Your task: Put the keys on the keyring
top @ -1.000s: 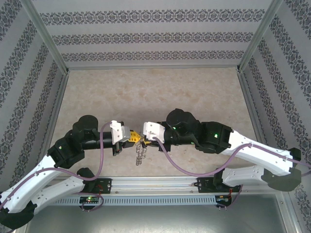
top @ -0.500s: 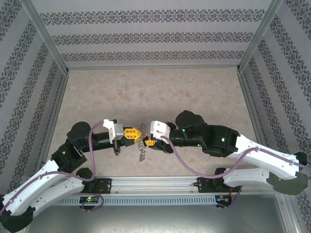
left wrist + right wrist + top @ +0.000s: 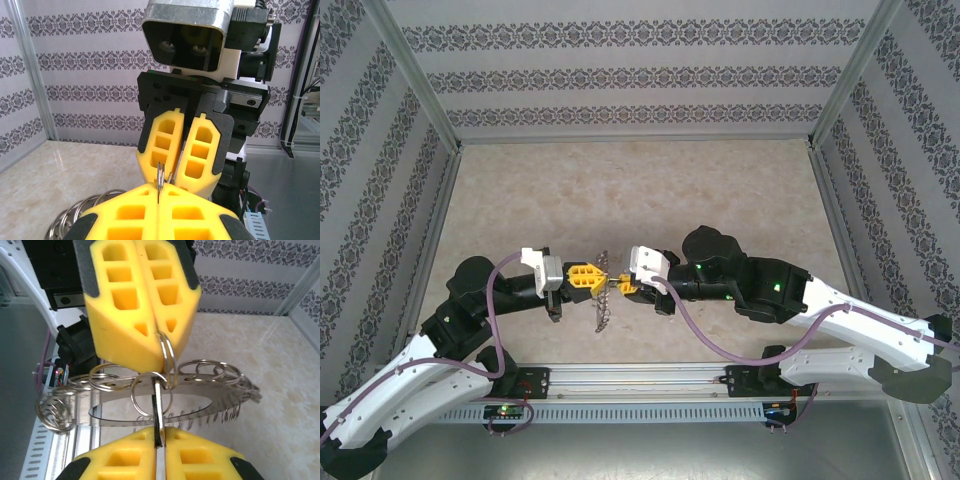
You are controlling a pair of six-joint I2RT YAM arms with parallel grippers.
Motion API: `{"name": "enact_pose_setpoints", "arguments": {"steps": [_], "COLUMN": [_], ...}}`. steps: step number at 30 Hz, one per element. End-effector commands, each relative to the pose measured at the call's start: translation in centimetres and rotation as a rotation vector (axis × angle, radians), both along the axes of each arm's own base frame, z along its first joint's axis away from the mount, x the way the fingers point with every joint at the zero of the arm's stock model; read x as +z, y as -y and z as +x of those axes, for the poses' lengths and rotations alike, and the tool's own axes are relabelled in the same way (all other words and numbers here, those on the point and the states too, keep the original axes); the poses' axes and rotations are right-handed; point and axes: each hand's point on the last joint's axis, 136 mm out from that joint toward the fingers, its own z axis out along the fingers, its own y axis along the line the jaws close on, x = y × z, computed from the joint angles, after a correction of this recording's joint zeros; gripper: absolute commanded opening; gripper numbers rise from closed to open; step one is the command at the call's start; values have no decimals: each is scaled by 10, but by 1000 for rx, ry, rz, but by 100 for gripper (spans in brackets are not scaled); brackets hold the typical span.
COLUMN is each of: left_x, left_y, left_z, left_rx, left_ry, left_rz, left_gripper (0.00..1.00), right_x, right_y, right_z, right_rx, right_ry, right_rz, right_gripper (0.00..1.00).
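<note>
Since half a second ago the left gripper (image 3: 597, 279) has risen a little. The right gripper (image 3: 619, 288) has turned slightly to face it tip to tip, and the keyring (image 3: 603, 306) between them has shifted along with them.

The left fingers (image 3: 125, 305) are pressed together and nip one small wire loop (image 3: 167, 347) on the ring's rim. The right fingers (image 3: 125, 460) are closed on the key (image 3: 157, 407), whose head is hidden between the pads. Its thin blade stands straight out from the tips, its long axis in line with the gripper, pointing at the left gripper's tips. The blade's end lies at a loop just beside the pinched one; whether it has passed through I cannot tell.

In the right wrist view the ring's flat plate is seen nearly edge-on and crosses the blade about square. From above, the ring extends from the tips both toward the arm bases and away from them, over the table (image 3: 640, 190).
</note>
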Motion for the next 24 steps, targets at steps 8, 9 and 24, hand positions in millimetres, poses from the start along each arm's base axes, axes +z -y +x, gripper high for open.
{"name": "enact_pose_setpoints", "arguments": {"steps": [8, 9, 24], "left_x": [21, 21, 17], "left_y": [-2, -2, -3], "left_z": [-13, -13, -14], "left_rx": [-46, -45, -42], "left_ry": [58, 59, 62], "left_rz": [-79, -82, -67], "left_gripper": [0, 0, 0], "right_x": [6, 6, 24], "right_y": [-11, -12, 6], "right_z": [-3, -3, -6], "right_rx": [45, 47, 16], "right_ry": [-27, -31, 9], "right_rz": [32, 28, 75], "right_gripper": [0, 0, 31]}}
